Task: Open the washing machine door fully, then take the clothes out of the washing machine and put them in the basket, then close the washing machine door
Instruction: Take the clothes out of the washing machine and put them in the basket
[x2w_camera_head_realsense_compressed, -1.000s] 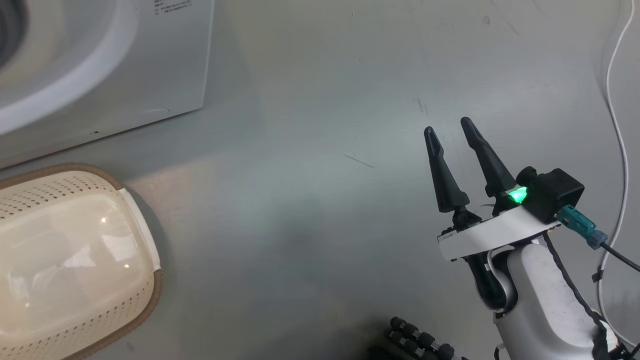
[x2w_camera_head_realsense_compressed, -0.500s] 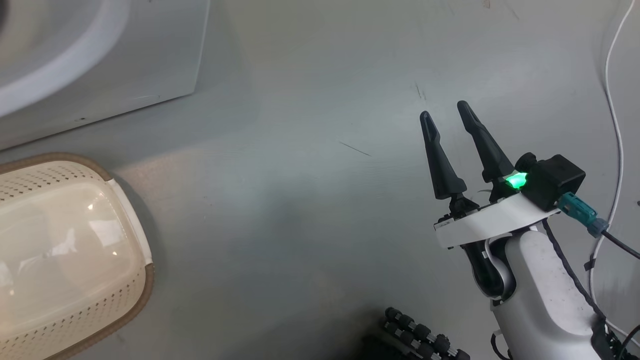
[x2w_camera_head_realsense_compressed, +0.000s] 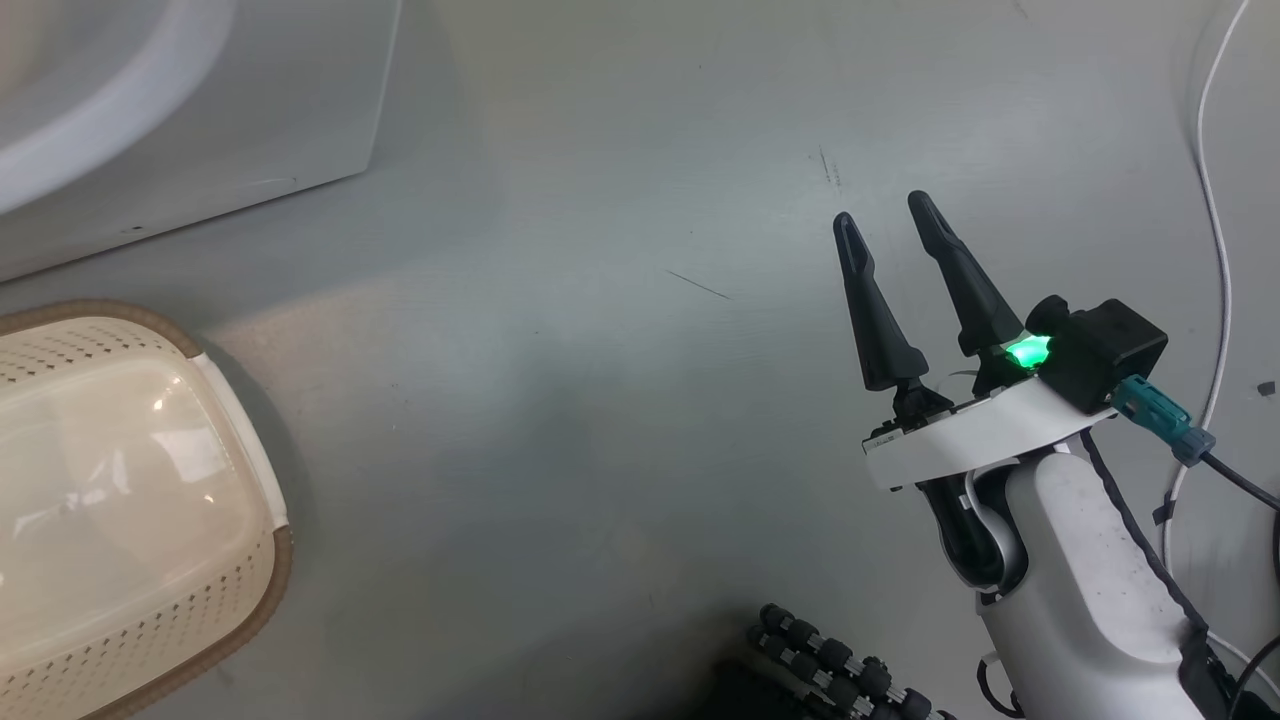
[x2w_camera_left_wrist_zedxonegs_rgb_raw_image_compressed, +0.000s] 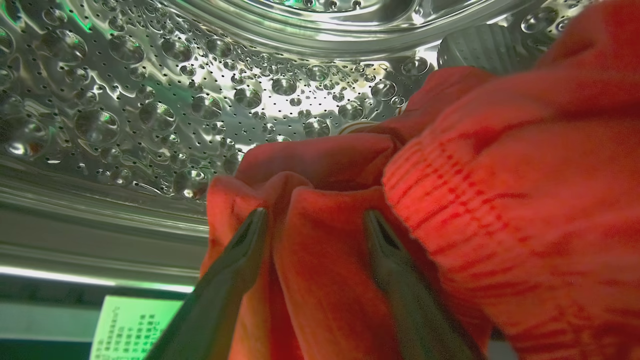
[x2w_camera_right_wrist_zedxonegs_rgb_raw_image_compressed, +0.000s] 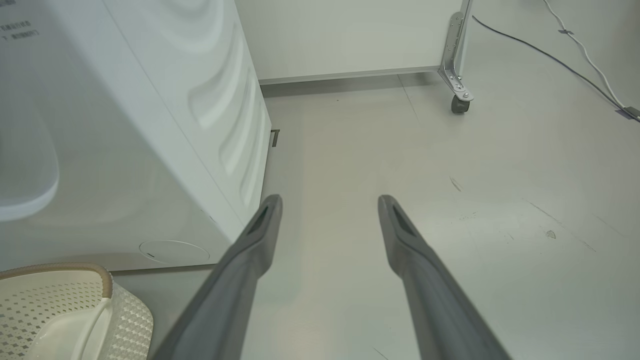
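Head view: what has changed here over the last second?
Everything slid slightly up and left together: the view shifted, nothing itself moved. The right gripper stays open, holding nothing, over the floor; the basket still sits beside the washing machine.

Shiny dimpled steel drum (x2w_camera_left_wrist_zedxonegs_rgb_raw_image_compressed: 150, 100), soft ribbed red clothes (x2w_camera_left_wrist_zedxonegs_rgb_raw_image_compressed: 500, 200), perforated plastic basket (x2w_camera_head_realsense_compressed: 150, 640).

The clothes (x2w_camera_left_wrist_zedxonegs_rgb_raw_image_compressed: 450, 200) lie in the washing machine (x2w_camera_left_wrist_zedxonegs_rgb_raw_image_compressed: 150, 100) (basket (x2w_camera_head_realsense_compressed: 170, 635) before it).

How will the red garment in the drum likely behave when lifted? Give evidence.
Probably floppy: the red garment lies bunched in soft folds, so it should sag and drape. Likely not slippery: its ribbed knit looks textured.
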